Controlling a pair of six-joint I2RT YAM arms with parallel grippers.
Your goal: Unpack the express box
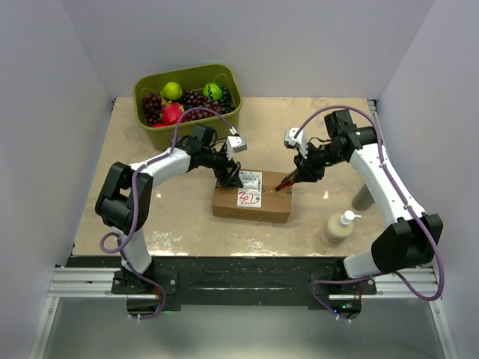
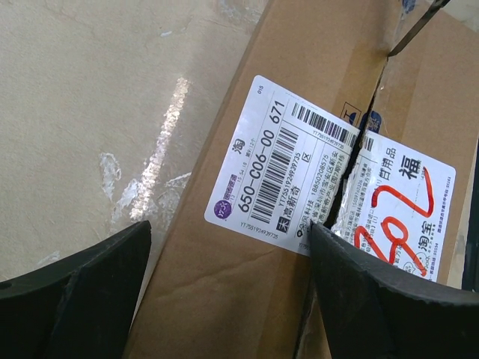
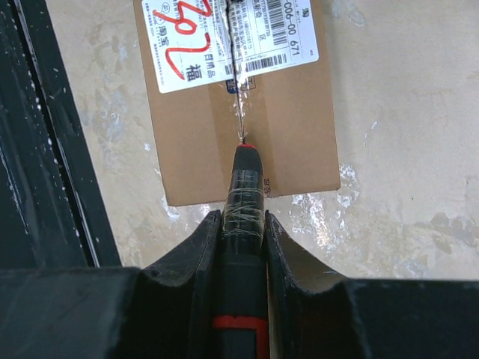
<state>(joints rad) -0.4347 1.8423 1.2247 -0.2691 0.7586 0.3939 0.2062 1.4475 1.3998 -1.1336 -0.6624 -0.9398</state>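
The rail [image 1: 239, 280] carrying both arm bases lies nearest in the top view. Past it the box [image 1: 251, 198] sits mid-worktop [image 1: 179, 228], with a fruit bin [image 1: 224, 75] far left and a bottle [image 1: 338, 228] near right. The left claw [image 1: 230, 176] hangs over the box's far left corner, and the right claw [image 1: 299, 173] angles a cutter [image 1: 284, 184] down onto its right end. In the left wrist view that claw is released. One finger [image 2: 82, 292] is over bare worktop, the other [image 2: 374, 299] over the label [image 2: 299, 172] at the seam [image 2: 367, 105], which looks parted there. It grasps nothing. In the right wrist view the claw is clenched on the cutter's black handle, with the thin blade [image 3: 238, 112] running along the seam towards the label. The risks come from the box being unpinned: with the left claw released, a pull on the blade could drag or turn the box rather than slit the tape. Too steep an angle might also cut the contents. The blade's line leads towards the left claw's finger, so the two could collide.
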